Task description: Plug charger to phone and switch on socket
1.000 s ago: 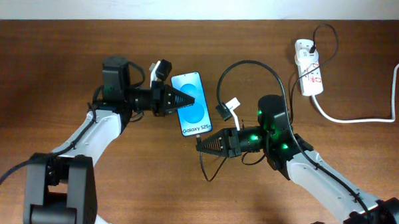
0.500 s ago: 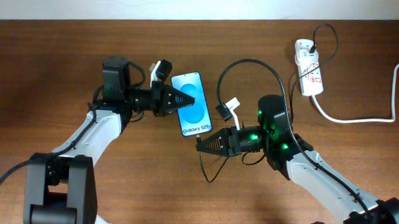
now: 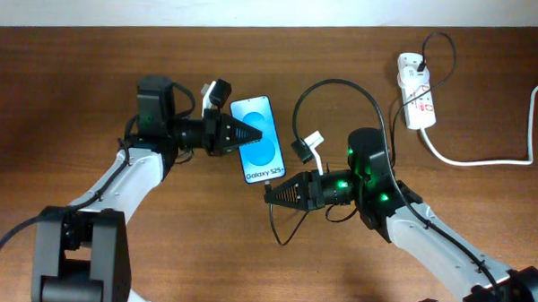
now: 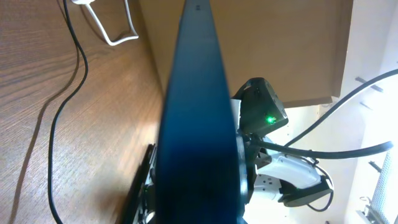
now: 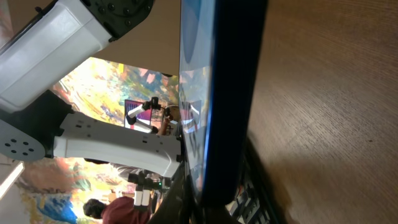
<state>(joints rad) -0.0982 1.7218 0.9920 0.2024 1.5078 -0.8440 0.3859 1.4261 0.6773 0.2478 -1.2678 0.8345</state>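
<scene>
Charger (image 3: 274, 225): thin black cable looped on the table (image 3: 83, 68) nearest the robot, leading up under the right fingers.
Right gripper (image 3: 269, 194): fingers were closed together, tip touching the phone's short end by the dark text. Whether the plug tip was pinched between them could not be told.
Phone (image 3: 267, 155): was held up above the table by the left gripper, blue screen up, between the two grippers. Both wrist views showed its dark edge, very close.
Left gripper (image 3: 252, 132): fingers were closed on the phone, tip lying over the left part of the screen.
Socket (image 3: 416, 93): white strip at the far right, well apart from the phone, a black plug at its far end.
White cord (image 3: 484, 162): ran from the socket to the right edge.
</scene>
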